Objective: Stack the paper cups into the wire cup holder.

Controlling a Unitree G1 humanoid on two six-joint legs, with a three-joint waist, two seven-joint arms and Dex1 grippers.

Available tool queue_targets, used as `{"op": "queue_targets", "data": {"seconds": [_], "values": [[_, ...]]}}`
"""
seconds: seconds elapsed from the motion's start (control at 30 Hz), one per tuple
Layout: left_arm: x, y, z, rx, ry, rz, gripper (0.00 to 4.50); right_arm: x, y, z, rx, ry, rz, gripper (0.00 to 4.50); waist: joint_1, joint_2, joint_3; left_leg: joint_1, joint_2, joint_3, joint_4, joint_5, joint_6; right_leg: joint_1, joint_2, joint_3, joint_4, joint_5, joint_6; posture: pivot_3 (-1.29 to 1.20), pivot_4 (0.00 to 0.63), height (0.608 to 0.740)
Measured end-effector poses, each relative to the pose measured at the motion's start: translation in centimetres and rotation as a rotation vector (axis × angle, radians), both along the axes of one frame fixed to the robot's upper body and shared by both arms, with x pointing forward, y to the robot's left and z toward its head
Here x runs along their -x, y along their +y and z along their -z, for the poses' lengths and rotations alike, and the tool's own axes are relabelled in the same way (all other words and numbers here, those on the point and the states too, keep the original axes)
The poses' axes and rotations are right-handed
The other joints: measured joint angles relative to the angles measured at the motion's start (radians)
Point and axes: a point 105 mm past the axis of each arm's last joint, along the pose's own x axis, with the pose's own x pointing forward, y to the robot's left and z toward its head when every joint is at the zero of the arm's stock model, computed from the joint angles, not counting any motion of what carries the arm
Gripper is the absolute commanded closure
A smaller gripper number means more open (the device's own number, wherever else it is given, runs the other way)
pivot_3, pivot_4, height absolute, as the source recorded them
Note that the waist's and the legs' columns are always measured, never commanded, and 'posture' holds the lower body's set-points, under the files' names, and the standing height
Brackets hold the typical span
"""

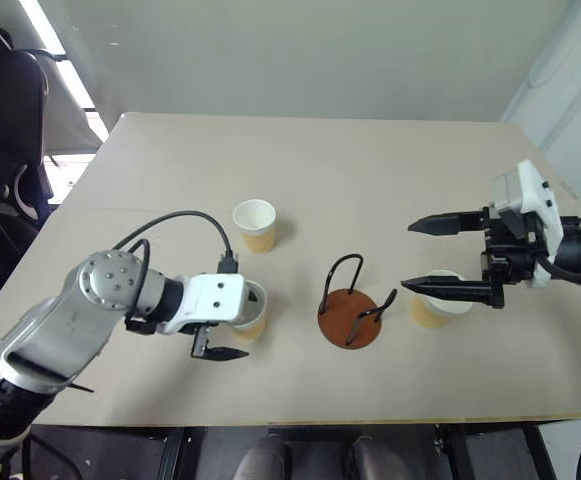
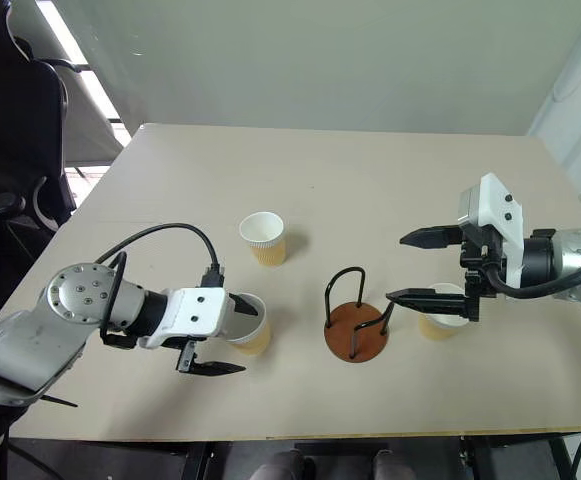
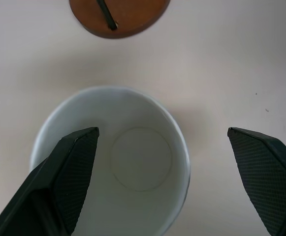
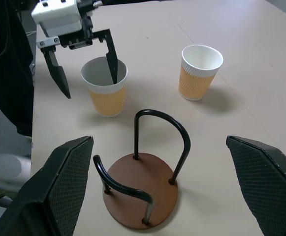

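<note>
Here, you see the beige table (image 1: 350,170) carrying all the task items. The left gripper (image 2: 215,340) hangs over the near-left part of the table with its jaws spread wide: in the right wrist view one black finger (image 4: 111,58) dips inside the mouth of a paper cup (image 2: 248,324) while the other finger (image 4: 58,73) stands outside its wall, so the fingers straddle one side of the cup and you can see no squeeze on it. The left wrist view looks straight down into this cup's white interior (image 3: 140,157).

The right gripper (image 1: 448,255) points inward from the right edge of the table, jaws also wide apart and holding nothing; its lower finger (image 1: 450,288) lies across your view of a second paper cup (image 1: 432,312), which stands upright on the table.

The wire cup holder (image 1: 350,315) sits between these two cups, its reddish-brown disc flat on the table, its black wire loops upright, and no cup in it.

A third paper cup (image 1: 256,224) stands upright farther back, beyond the left gripper's cup and apart from the holder.
</note>
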Motion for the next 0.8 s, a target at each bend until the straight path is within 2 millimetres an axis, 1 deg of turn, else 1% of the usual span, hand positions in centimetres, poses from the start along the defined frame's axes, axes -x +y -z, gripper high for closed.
{"op": "queue_targets", "data": {"seconds": [0.03,0.1,0.13,0.27,0.37,0.4,0.8], "values": [[0.0,0.0,0.1,-0.004,0.007,0.003,0.58,0.0,0.0,0.0,-0.003,0.003,-0.004,0.00,0.000,0.000,0.000,0.000,0.000,0.000,0.000,0.000,0.000,0.000,0.000,0.000,0.000,0.000,0.000,0.00,0.150,0.740],[0.1,0.1,0.5,-0.010,0.023,0.006,1.24,0.3,0.4,0.0,-0.020,0.015,-0.030,0.00,0.000,0.000,0.000,0.000,0.000,0.000,0.000,0.000,0.000,0.000,0.000,0.000,0.000,0.000,0.000,0.00,0.150,0.740],[0.0,0.2,0.6,-0.011,0.028,0.002,1.67,0.6,0.5,0.0,-0.025,0.022,-0.048,0.00,0.000,0.000,0.000,0.000,0.000,0.000,0.000,0.000,0.000,0.000,0.000,0.000,0.000,0.000,0.000,0.00,0.150,0.740],[-0.1,0.5,0.7,-0.017,0.041,-0.001,3.07,1.5,0.9,0.1,-0.022,0.040,-0.110,0.00,0.000,0.000,0.000,0.000,0.000,0.000,0.000,0.000,0.000,0.000,0.000,0.000,0.000,0.000,0.000,0.00,0.150,0.740],[-0.1,0.5,0.7,-0.018,0.038,0.007,4.21,1.9,1.1,0.0,-0.006,0.030,-0.137,0.00,0.000,0.000,0.000,0.000,0.000,0.000,0.000,0.000,0.000,0.000,0.000,0.000,0.000,0.000,0.000,0.00,0.150,0.740],[-0.1,0.5,0.7,-0.019,0.036,0.010,4.46,2.0,1.2,0.0,-0.001,0.025,-0.145,0.00,0.000,0.000,0.000,0.000,0.000,0.000,0.000,0.000,0.000,0.000,0.000,0.000,0.000,0.000,0.000,0.00,0.150,0.740],[0.1,0.7,0.6,-0.003,0.069,0.038,4.46,2.1,1.1,0.0,0.003,-0.006,-0.157,0.00,0.000,0.000,0.000,0.000,0.000,0.000,0.000,0.000,0.000,0.000,0.000,0.000,0.000,0.000,0.000,0.00,0.150,0.740]]}}
